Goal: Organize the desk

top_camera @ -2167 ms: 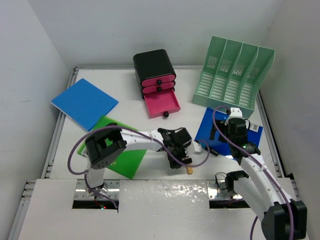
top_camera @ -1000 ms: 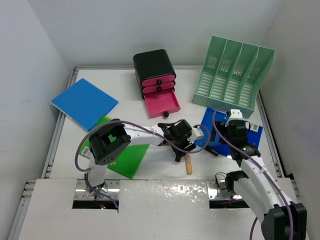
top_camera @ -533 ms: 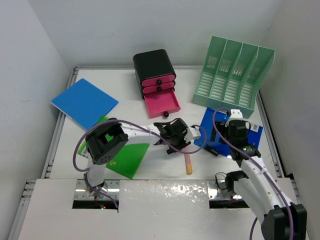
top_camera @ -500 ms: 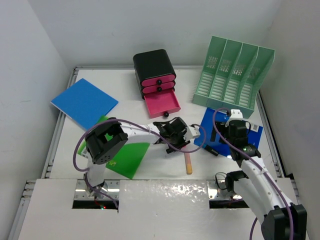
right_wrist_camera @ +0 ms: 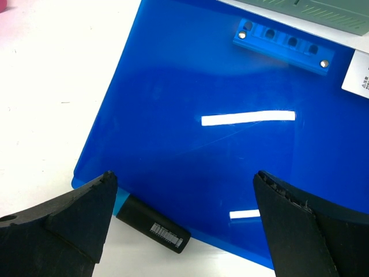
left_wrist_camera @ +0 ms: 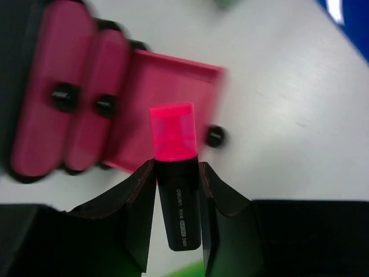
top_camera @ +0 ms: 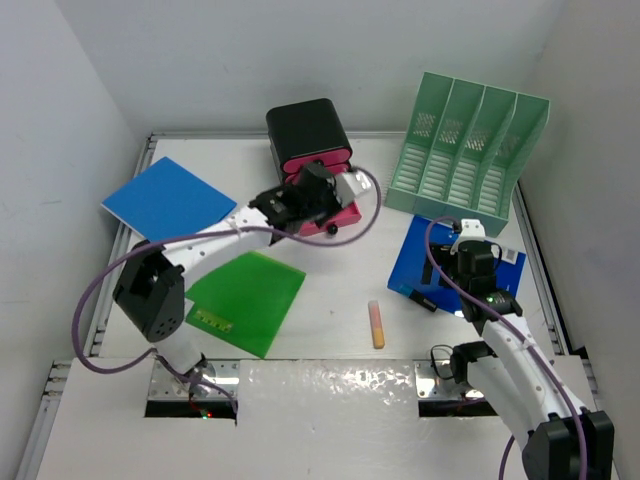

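**Desk:** What are we looking at?

**Photographer:** The left gripper (left_wrist_camera: 176,166), jaws pinching a black highlighter with a translucent pink cap (left_wrist_camera: 173,135), hangs over the pulled-out bottom drawer (left_wrist_camera: 202,98) of the black-and-pink plastic drawer unit (top_camera: 305,128). The large white desk (top_camera: 330,290) lies beneath the unit and spreads out in front of it.

**Desk:** What could spoil the drop?

**Photographer:** Let go from up there, the pen may strike the drawer's rim and roll out onto the desk. Brought down carelessly, the fingers (left_wrist_camera: 138,208) could catch the round black knob (left_wrist_camera: 215,137) and shove the drawer shut.

**Desk:** And the right gripper (right_wrist_camera: 184,173)?

**Photographer:** Jaws spread wide, gripping nothing, well to the right of the unit over a glossy blue plastic clipboard (right_wrist_camera: 230,86). A black cylinder (right_wrist_camera: 153,225) lies on the board's edge, and a clumsy grab could drag the board.
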Controlling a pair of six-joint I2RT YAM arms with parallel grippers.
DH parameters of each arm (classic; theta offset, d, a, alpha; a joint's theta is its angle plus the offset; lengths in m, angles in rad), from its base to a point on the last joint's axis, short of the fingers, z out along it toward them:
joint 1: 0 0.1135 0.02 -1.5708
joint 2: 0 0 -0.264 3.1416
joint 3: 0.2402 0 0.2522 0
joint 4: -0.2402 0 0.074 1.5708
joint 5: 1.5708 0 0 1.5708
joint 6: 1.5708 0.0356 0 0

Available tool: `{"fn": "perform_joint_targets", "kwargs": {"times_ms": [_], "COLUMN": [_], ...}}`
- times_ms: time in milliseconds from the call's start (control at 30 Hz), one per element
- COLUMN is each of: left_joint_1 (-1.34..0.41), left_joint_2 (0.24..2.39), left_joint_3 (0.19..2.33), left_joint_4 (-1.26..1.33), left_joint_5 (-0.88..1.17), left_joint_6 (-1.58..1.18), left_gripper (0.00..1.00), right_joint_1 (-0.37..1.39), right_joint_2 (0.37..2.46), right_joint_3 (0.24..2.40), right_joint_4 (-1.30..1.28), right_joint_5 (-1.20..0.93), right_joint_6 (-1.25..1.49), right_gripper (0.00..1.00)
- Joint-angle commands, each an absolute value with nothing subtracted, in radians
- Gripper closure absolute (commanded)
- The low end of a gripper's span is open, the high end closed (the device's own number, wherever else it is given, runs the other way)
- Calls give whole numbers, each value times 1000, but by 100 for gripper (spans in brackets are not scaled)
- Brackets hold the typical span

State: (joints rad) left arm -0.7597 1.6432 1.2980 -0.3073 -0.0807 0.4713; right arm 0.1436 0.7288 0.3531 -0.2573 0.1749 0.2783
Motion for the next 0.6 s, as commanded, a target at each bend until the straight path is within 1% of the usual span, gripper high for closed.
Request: {"fn": "perform_joint_targets", "kwargs": {"times_ms": [0,100,133,200,267,333,400,467,567], "left_joint_1": [-693,-660,-646,-632,-617,-606,-604,-601,-594], "left_joint_2": [1721,1799,1836,1867,1914,1962,1992,2032,2071], "left_joint_3": [1348,1420,1452,1465,1476,1503,1525,1539,1566], "left_joint_4": [-213,-196,-196,-173,-134,-140,-132,-124,-147], "left_joint_5": [-161,-121,-100,-86,-97,-80,-92,-104,-68], "left_joint_6": [580,609,614,633,650,653,649,649,666], "left_gripper": [100,100,97,95,95,95,93,90,72], "right_joint_1": [140,140,140,141,140,140,141,141,143], "right_joint_2": [729,723,719,716,727,773,849,903,1005], "right_joint_3": [348,350,348,345,333,327,339,356,402], "right_joint_4": [-239,-247,-248,-242,-215,-187,-187,-205,-247], "right_joint_5": [170,158,150,118,75,8,3,3,9], "right_joint_6": [268,262,259,256,255,253,252,250,245], "right_gripper": [3,3,3,3,2,3,6,7,9]}}
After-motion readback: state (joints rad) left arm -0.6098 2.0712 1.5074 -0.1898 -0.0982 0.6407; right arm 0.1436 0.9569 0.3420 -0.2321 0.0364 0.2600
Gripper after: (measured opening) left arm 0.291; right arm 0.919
